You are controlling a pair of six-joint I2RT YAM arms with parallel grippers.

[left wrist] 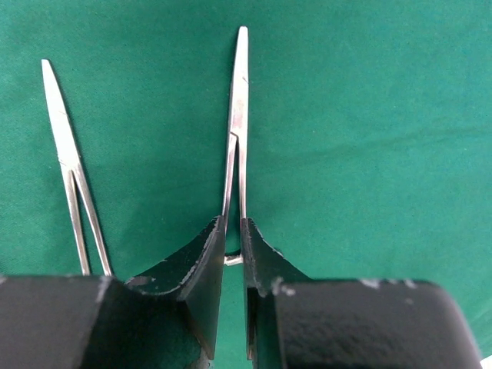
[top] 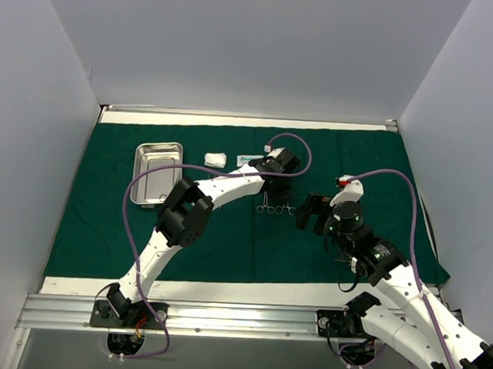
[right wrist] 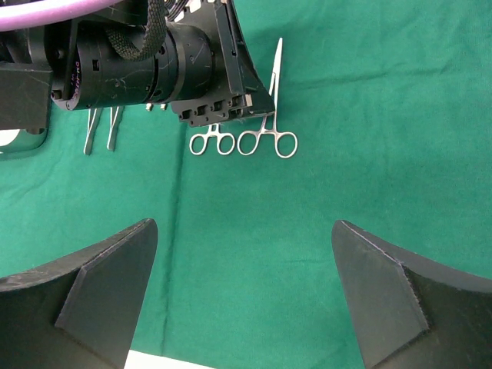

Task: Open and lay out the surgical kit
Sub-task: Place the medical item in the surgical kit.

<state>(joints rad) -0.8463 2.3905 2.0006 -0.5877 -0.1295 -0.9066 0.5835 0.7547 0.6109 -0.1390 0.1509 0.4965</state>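
Observation:
The dark green cloth (top: pixel 102 226) lies spread over the table. On it at the back left are the steel tray (top: pixel 158 172), the white gauze (top: pixel 215 159) and a small packet (top: pixel 248 159). Two ring-handled forceps (top: pixel 276 208) lie side by side at the centre. My left gripper (left wrist: pixel 233 231) hangs low over one forceps (left wrist: pixel 239 115), its jaws a narrow gap apart around the shanks. The instrument rests flat on the cloth (left wrist: pixel 369 154), with the second forceps (left wrist: pixel 65 154) to its left. My right gripper (right wrist: pixel 244 224) is wide open and holds nothing, just short of the forceps rings (right wrist: pixel 267 142).
Two more thin instruments (right wrist: pixel 102 131) lie left of the ring handles, partly hidden by the left wrist (right wrist: pixel 138 61). The cloth's near edge and white table (right wrist: pixel 177 361) show below my right fingers. White walls enclose the table on three sides.

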